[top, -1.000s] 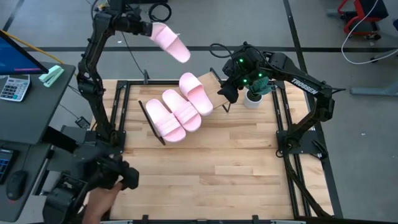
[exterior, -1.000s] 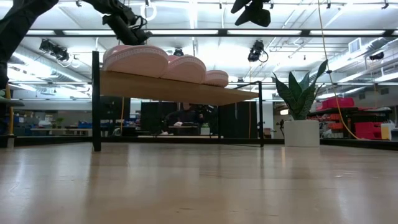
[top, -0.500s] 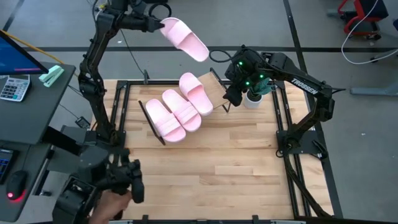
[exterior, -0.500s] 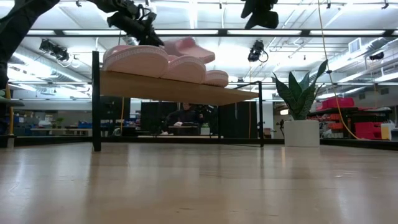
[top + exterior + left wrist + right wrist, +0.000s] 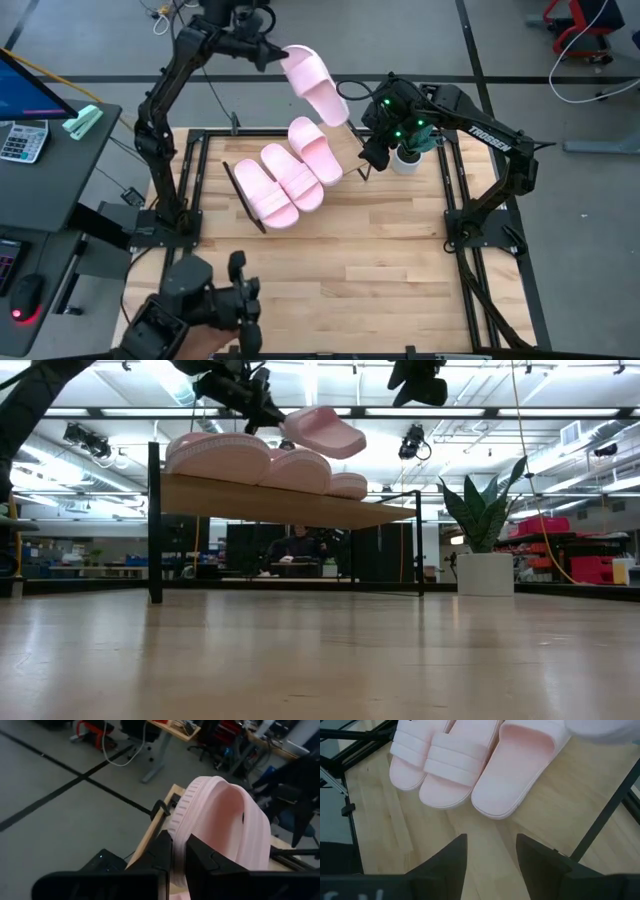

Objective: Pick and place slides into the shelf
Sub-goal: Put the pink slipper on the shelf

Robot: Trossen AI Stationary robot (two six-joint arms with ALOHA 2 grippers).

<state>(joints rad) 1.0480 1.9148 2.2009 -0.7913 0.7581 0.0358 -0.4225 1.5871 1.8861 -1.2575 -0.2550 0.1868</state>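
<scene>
- The left gripper [image 5: 272, 50], clamped on the rim of the fourth slide [image 5: 315, 86], has swung it rightward, now above the shelf's [image 5: 345, 140] far end.
- Three slides [image 5: 290, 172] remain on the shelf.
- The right gripper [image 5: 367, 158] hovers beside it, fingers apart, empty.

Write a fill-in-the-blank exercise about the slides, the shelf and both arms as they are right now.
1. The shelf holds ____ slides.
2. The fourth slide is gripped by the ____ gripper.
3. The right gripper holds ____.
4. Beside the shelf stands a white-potted ____.

Missing words: three; left; nothing; plant
</scene>
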